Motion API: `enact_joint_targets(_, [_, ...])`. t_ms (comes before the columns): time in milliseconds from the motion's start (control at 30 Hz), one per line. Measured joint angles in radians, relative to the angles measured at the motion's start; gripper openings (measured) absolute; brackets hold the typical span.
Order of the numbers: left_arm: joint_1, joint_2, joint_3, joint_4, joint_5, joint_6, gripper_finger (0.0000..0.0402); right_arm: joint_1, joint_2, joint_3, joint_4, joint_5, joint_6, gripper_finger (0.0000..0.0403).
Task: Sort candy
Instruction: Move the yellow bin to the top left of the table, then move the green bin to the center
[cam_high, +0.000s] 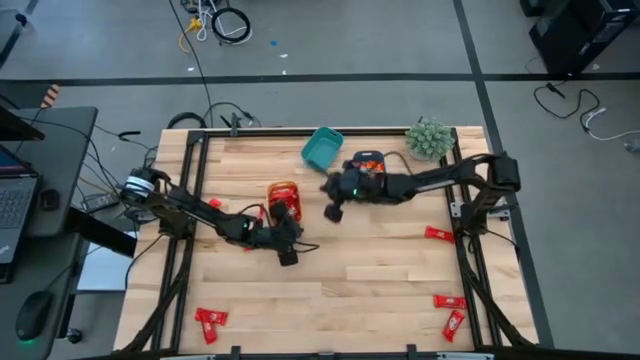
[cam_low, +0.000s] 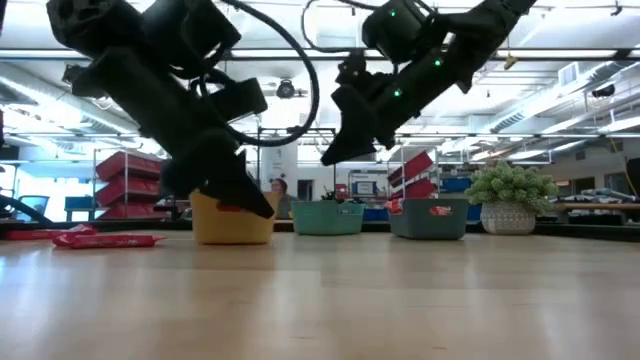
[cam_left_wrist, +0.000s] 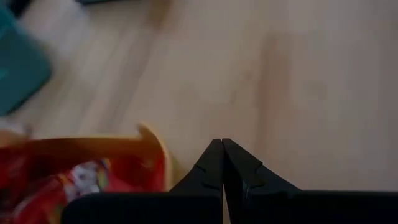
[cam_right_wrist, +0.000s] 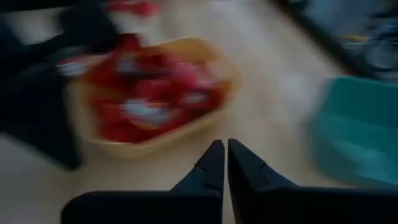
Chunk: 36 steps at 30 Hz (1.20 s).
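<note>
Red wrapped candy (cam_right_wrist: 146, 93) fills a yellow-orange bin (cam_high: 283, 195) near the table's middle. More candy lies loose on the wood at the near left (cam_high: 211, 318), the right (cam_high: 438, 234) and the near right (cam_high: 451, 312). My left gripper (cam_high: 288, 255) is shut and holds nothing. It is just on the near side of the yellow-orange bin, whose rim (cam_left_wrist: 152, 140) shows beside its fingertips (cam_left_wrist: 222, 142). My right gripper (cam_high: 333, 212) is also shut and holds nothing. It hangs above the table to the right of that bin, pointing toward it (cam_right_wrist: 221, 144).
A teal bin (cam_high: 322, 147) stands at the far middle. Another bin (cam_high: 367, 160) with candy in it sits under my right arm. A potted plant (cam_high: 428, 138) stands at the far right. Black frame rails run along the table's left and right sides.
</note>
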Motion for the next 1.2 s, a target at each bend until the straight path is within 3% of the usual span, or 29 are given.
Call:
enact_joint_targets(333, [0.128,-0.015,-0.04,0.049,0.018,0.028,0.0,-0.193,0.048,-0.001,0.032,-0.08,-0.035,0.0126])
enact_joint_targets(467, [0.168,-0.019,-0.048,0.046,0.036,0.068,0.0,-0.22,0.094,-0.001,0.077,-0.117,-0.071,0.0149])
enact_joint_targets(700, [0.186,-0.053,-0.048,0.058,0.068,0.123,0.0,-0.238,0.143,0.024,0.123,-0.121,-0.14,0.0142])
enact_joint_targets(1033, [0.152,-0.239,-0.047,-0.048,0.105,0.141,0.0,-0.272,0.25,0.118,0.092,-0.214,-0.187,0.0129])
enact_joint_targets(1200, [0.139,-0.282,-0.047,-0.086,0.092,0.15,0.0,-0.271,0.283,0.152,0.009,-0.233,-0.188,0.0094])
